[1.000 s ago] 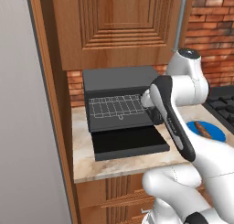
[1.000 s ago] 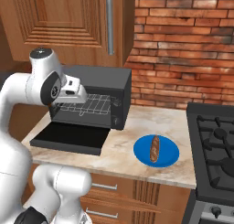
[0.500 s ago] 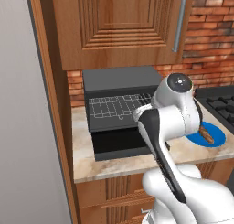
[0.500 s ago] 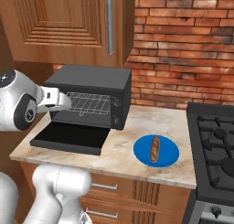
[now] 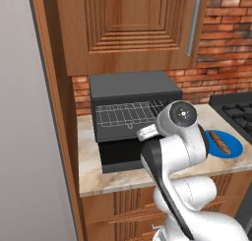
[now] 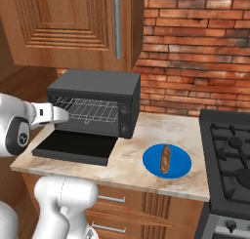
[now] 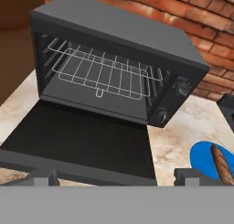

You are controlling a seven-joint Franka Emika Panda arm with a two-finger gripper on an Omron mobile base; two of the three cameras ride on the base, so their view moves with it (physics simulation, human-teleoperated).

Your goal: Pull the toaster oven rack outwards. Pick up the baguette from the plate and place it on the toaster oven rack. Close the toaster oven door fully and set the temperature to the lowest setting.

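Note:
The dark grey toaster oven stands on the counter with its door folded down flat. Its wire rack lies level in the cavity, its front loop at the opening. In the hand view my gripper is open, fingertips wide apart, back over the door's front edge and clear of the rack, holding nothing. The brown baguette rests on the blue plate to the right of the oven.
Two knobs sit on the oven's right strip. A black stove flanks the plate on the right. A wooden cabinet hangs above the oven, and a brick wall stands behind. A tall panel borders the counter's left.
My arm has swung back from the oven mouth toward the base, carrying the open gripper away from the rack. Oven, door, plate and baguette have stayed put.

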